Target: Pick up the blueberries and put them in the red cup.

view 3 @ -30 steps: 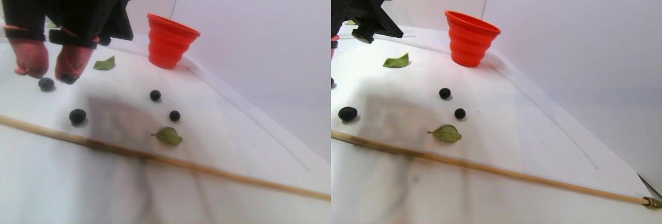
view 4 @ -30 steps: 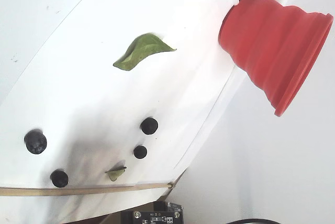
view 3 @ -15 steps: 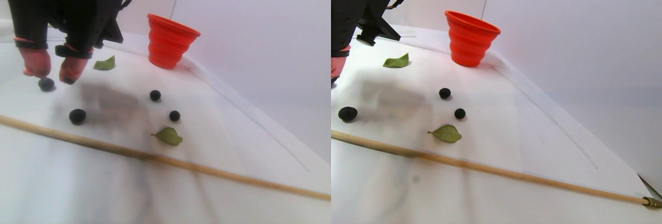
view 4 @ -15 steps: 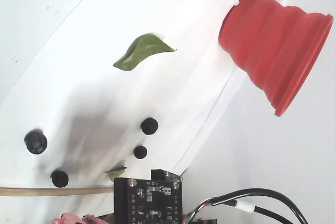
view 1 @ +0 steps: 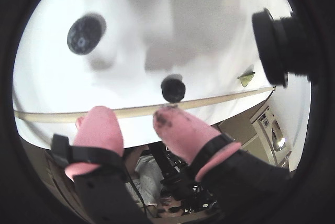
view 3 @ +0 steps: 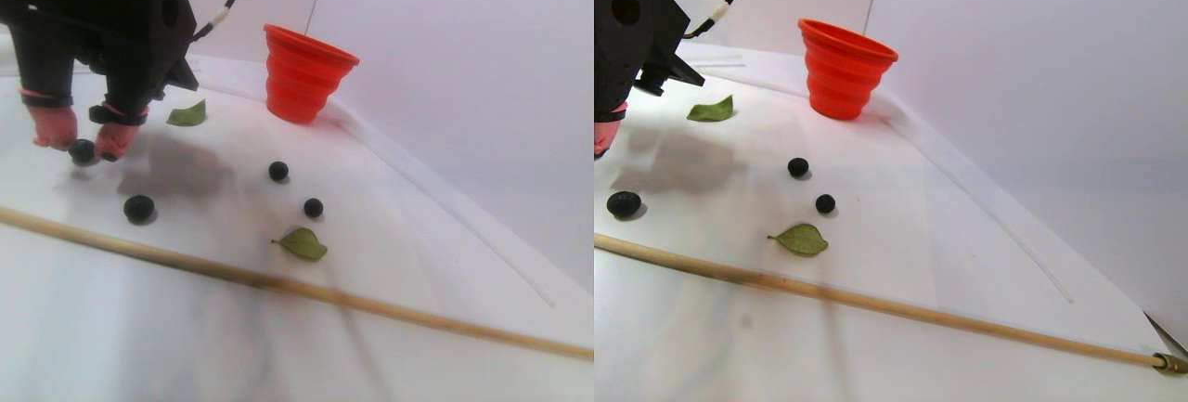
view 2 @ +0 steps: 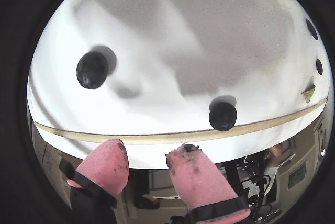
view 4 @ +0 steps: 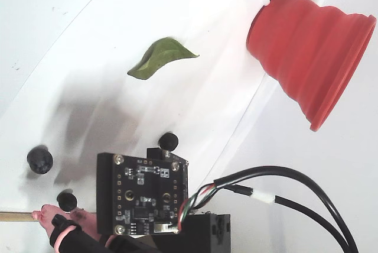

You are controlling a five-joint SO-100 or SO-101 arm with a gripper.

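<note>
Several blueberries lie on the white sheet: one at the far left (view 3: pixel 82 152), one nearer the stick (view 3: pixel 139 208) and two smaller ones mid-sheet (view 3: pixel 278 171) (view 3: pixel 314 207). The red cup (view 3: pixel 302 72) stands upright at the back, also seen at the top right of the fixed view (view 4: pixel 313 58). My gripper (view 3: pixel 83 146) hangs open at the far left, its pink fingertips lining up either side of the far-left berry. In both wrist views the gripper (view 1: pixel 137 122) (view 2: pixel 149 156) holds nothing. One berry (view 2: pixel 223 115) lies just past the right fingertip and another (view 2: pixel 92 70) further off.
A thin wooden stick (view 3: pixel 278 281) crosses the sheet in front of the berries. Two green leaves lie on the sheet, one near the cup (view 3: pixel 188 114) and one near the stick (view 3: pixel 303 244). A white wall rises right of the sheet's edge.
The gripper has moved lower and away from the stereo camera, its fingertips coming level with the far-left berry. In the fixed view the arm has come in from the bottom. The berries have not moved.
</note>
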